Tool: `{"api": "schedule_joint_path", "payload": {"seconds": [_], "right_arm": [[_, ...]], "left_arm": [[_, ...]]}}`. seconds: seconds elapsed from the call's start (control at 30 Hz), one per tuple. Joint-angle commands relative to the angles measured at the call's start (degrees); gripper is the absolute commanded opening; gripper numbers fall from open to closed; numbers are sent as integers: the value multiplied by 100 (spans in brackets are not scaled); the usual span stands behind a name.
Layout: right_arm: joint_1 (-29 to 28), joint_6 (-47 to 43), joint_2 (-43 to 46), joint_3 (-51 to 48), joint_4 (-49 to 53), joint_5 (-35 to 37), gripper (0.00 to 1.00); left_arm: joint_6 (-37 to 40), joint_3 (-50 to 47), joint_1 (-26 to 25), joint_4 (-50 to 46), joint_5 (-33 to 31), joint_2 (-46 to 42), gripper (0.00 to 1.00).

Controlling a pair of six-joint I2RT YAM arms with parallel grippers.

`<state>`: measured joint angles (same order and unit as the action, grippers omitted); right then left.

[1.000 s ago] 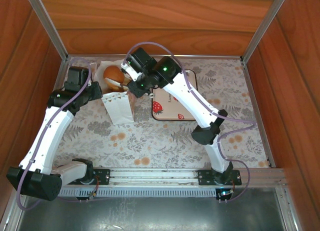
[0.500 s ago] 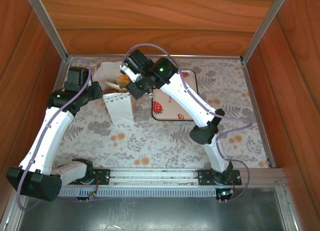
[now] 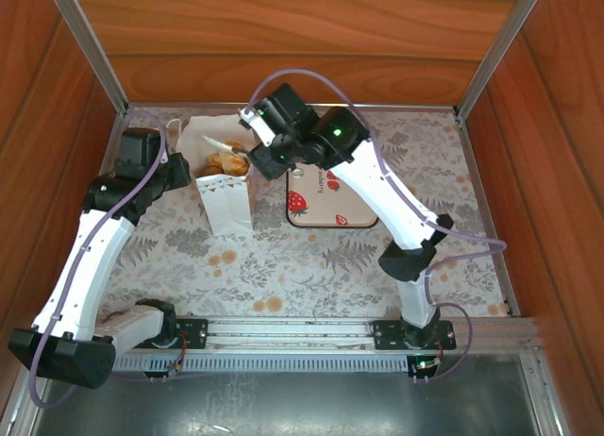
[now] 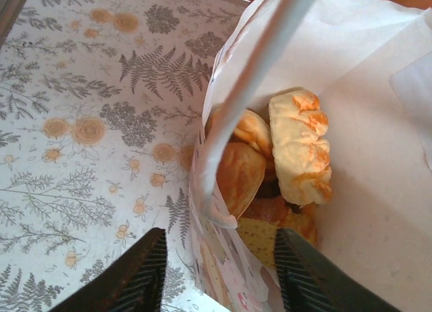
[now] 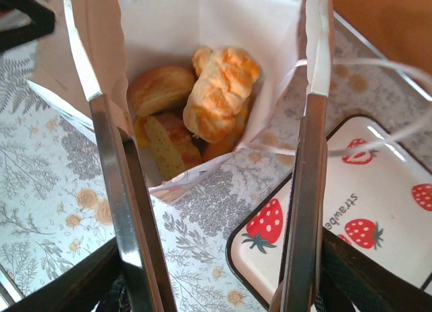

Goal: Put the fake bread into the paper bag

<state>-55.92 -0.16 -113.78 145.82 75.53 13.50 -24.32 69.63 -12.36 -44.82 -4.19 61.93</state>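
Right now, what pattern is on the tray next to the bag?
Red strawberries on a white tray with a dark rim; the right wrist view shows it best.

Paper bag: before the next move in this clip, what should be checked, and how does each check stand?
1. Paper bag upright, mouth open: ok.
2. Fake bread inside the bag: ok, several pieces are piled there.
3. Metal tongs empty: ok, arms apart, no piece gripped.
4. Right gripper holding the tongs: ok.
5. Left gripper clear of the bag: cannot tell; its open jaws straddle the bag's wall.
6. Strawberry tray emptied: cannot tell; the visible part is bare, but part of it is hidden.
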Motion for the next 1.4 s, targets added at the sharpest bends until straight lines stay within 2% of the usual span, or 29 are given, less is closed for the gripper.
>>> {"api": "schedule_joint_path", "payload": {"seconds": [0.0,0.17,0.43,0.67,0.97,1.17,1.37], "right_arm": [[-45,103,364,-92,-211,214,66],[-48,208,793,-409,-281,278,65],[-42,398,1418,-944,-374,423,65],[-42,509,1815,-1319,-295,770,64],[58,792,2752,-2061,-154,1295,64],[351,977,3294,-2640,-71,1487,64],[910,1080,3731,-3221,-2,1447,64]], "left_arm": [[-19,164,51,-9,49,-104,52],[-10,235,58,12,128,-190,66],[26,202,68,70,-13,-475,78],[54,15,63,216,-254,-893,81],[99,-375,67,511,-751,-1522,83],[111,-629,67,665,-967,-1835,83],[86,-810,67,761,-1180,-2029,83]]}}
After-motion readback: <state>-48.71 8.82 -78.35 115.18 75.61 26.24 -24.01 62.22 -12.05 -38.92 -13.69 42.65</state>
